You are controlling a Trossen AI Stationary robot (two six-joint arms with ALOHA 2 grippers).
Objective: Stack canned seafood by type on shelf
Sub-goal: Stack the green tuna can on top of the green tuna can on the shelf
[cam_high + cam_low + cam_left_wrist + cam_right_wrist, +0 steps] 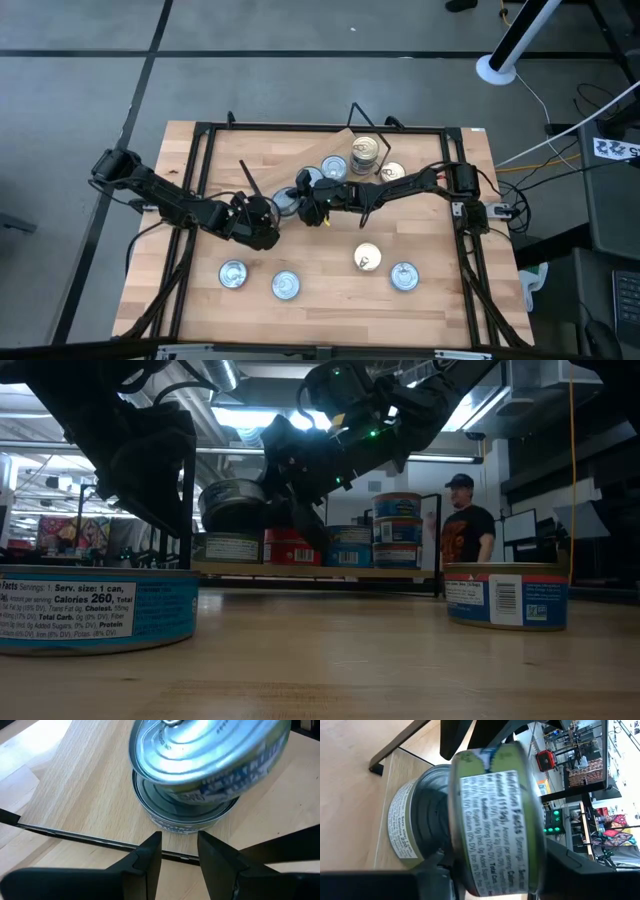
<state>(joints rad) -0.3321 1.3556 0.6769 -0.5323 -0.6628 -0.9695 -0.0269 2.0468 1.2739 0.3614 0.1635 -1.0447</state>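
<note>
So the right gripper (300, 200) has its fingers clamped on a flat round silver-lidded tin with a green label (495, 815), hanging tilted just above another matching tin (185, 812) on the light wood shelf plank (345, 140) near the butcher-block table's (330, 305) far edge. The left gripper (179, 851) sits empty beside it, fingers partly open. Four loose tins sit along the near edge. Behind: a workshop, a person in a dark shirt (465, 525).
</note>
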